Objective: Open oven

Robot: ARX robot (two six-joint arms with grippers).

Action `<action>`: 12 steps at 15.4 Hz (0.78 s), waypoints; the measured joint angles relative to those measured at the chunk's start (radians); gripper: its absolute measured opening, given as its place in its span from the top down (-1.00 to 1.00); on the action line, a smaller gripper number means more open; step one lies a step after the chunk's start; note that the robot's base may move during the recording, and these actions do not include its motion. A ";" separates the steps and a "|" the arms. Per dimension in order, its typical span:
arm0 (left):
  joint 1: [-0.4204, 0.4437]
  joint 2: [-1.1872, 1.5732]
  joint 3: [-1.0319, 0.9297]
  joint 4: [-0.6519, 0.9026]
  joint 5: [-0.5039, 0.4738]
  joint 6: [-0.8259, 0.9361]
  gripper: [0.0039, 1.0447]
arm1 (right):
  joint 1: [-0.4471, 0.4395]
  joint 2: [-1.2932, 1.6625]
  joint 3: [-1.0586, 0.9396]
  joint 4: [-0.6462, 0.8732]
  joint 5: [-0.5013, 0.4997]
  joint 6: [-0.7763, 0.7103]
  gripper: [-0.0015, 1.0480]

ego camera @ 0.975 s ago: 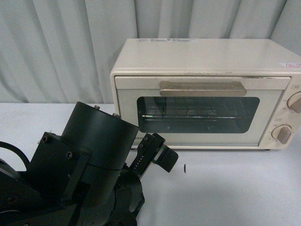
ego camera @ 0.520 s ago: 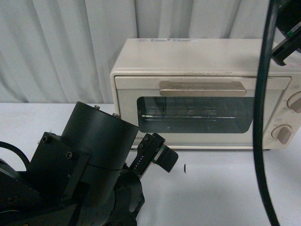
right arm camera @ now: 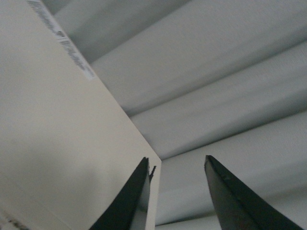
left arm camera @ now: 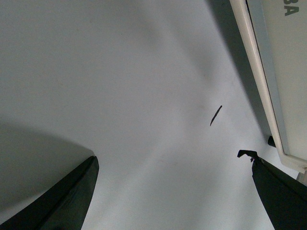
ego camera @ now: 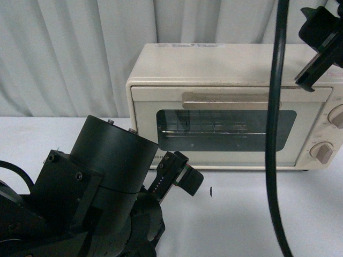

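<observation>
Toward the far right corner of the desk: oven, curtain behind. At the near left corner: left arm, left fingers before the oven's left end. Above the oven's right end: right fingers, cable hanging before it.

**Left gripper spread above a bare tabletop beside the oven's edge**

A smooth pale grey tabletop fills most of the frame; a small thin dark sliver-shaped mark lies on it, near the cream-white boxy oven, whose long pale edge runs along one side; grey printed lettering shows on its face, cut off by the frame; a small dark nub sits under that edge. The black left gripper has its two fingers wide apart; nothing lies between them.
</observation>
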 joint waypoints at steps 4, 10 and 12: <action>0.000 0.000 0.000 0.000 -0.001 0.000 -0.88 | 0.029 0.058 -0.047 -0.219 -0.220 -0.279 0.96; 0.000 0.000 0.000 0.000 -0.001 0.000 -0.88 | -0.009 0.103 0.011 -0.288 -0.261 -0.218 0.96; 0.000 0.000 0.000 0.000 0.000 0.000 -0.88 | -0.009 0.103 0.017 -0.298 -0.267 -0.198 0.96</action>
